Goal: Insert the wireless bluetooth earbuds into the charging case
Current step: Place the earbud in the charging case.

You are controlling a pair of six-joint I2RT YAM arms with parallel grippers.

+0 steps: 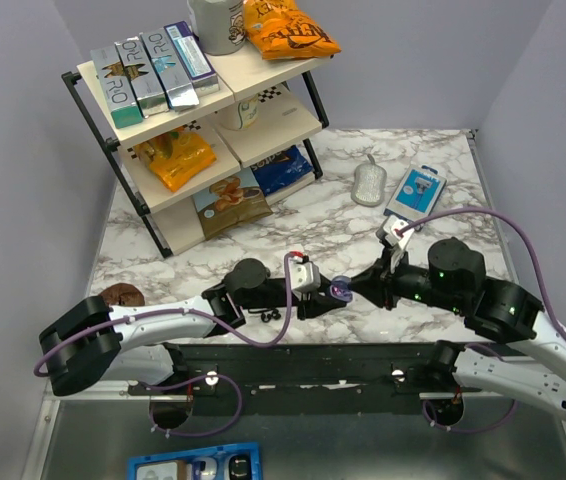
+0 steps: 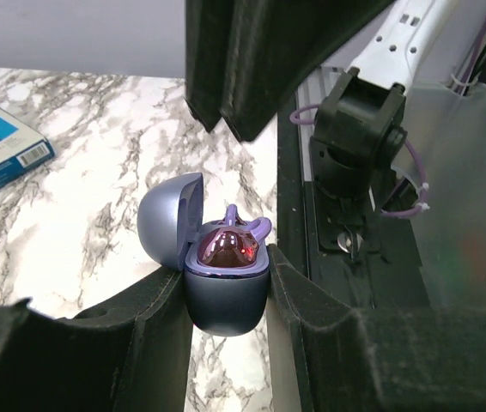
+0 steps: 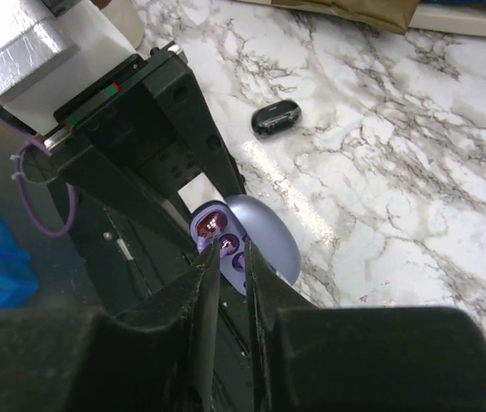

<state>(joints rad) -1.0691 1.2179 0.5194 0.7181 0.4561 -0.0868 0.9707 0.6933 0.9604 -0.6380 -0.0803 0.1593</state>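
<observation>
My left gripper is shut on the lavender-blue charging case, also in the top view, and holds it well above the table. Its lid is open. A glossy dark earbud sits in the case's top. My right gripper hovers just over the open case, fingers slightly apart with nothing visible between them. A small black case lies on the marble beyond the case.
A wire shelf with snack packs stands at the back left. A grey mouse and a blue box lie at the back right. A brown cookie is at the left. A blue tray sits below the black base rail.
</observation>
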